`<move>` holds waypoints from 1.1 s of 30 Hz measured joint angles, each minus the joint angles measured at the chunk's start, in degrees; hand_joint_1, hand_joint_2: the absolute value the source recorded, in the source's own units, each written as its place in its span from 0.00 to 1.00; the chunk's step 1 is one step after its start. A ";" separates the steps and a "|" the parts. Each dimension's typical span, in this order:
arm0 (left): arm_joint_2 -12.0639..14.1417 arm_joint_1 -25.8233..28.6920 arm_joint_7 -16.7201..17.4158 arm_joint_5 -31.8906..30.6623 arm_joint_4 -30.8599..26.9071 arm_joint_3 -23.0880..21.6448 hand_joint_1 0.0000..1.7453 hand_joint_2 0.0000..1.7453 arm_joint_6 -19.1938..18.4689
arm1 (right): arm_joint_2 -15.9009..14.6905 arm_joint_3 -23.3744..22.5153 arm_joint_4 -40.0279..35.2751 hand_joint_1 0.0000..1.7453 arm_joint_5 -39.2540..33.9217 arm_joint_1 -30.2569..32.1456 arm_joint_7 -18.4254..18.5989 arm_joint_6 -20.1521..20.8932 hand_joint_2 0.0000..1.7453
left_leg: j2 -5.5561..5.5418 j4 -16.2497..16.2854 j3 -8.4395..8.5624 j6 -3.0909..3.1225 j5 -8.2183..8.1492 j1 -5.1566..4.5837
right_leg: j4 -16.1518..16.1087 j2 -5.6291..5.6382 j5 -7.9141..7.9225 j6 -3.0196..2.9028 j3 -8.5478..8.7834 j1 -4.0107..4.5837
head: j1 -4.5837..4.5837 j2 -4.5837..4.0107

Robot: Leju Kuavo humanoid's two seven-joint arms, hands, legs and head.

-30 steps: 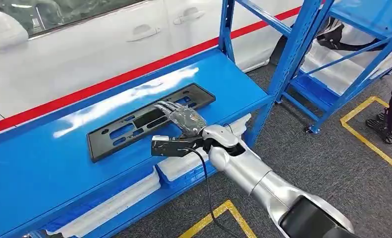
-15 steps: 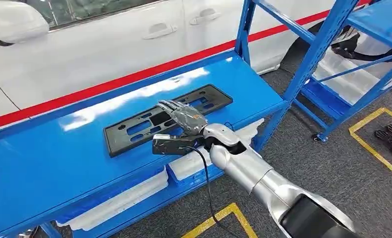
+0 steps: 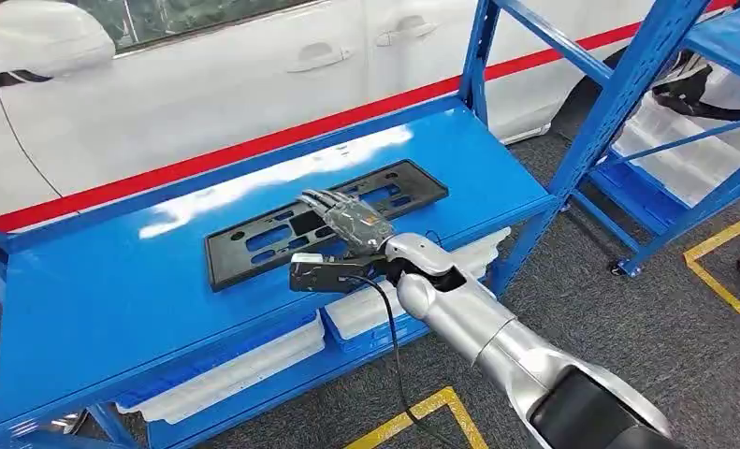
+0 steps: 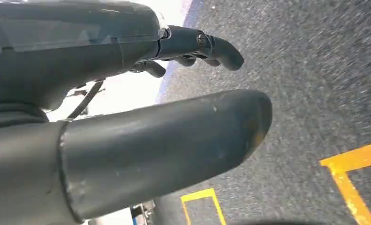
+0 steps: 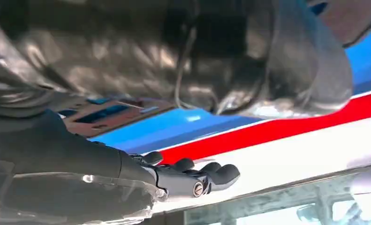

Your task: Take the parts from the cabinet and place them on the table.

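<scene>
the black plate-frame part (image 3: 324,225) is lying flat on the blue table (image 3: 113,309), stretching from about 8 o'clock to 2 o'clock across the middle of the surface. the right hand (image 3: 347,220) is reaching in from 5 o'clock and hovering over the part's near long edge, fingers extended forward and side by side, palm down; whether the fingertips are touching the plastic is not clear from the head view. in the right wrist view the dark fingers (image 5: 207,176) are lying nearly straight with nothing between them and the thumb, so this hand is carrying nothing. the left hand (image 4: 141,89) is hanging low over grey carpet with yellow floor tape (image 4: 354,185) at about 4 o'clock, its fingers loosely bent and apart from the thumb, holding nothing.

judging by how things lie, this part is already resting on the table, so that much of the task is looking done. the blue racking (image 3: 646,103) at 2 o'clock is still holding white trays and a dark item, so more fetching is probably remaining.
</scene>
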 joint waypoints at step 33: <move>-0.09 -0.23 0.07 -1.79 0.02 0.44 0.00 0.00 -0.35 | 5.12 0.00 18.32 0.00 4.42 -2.61 4.35 -2.73 1.00 | -0.83 -0.83 -0.03 2.09 0.19 -1.03 | -0.38 -0.76 0.50 1.47 -0.22 0.25 | 0.04 0.00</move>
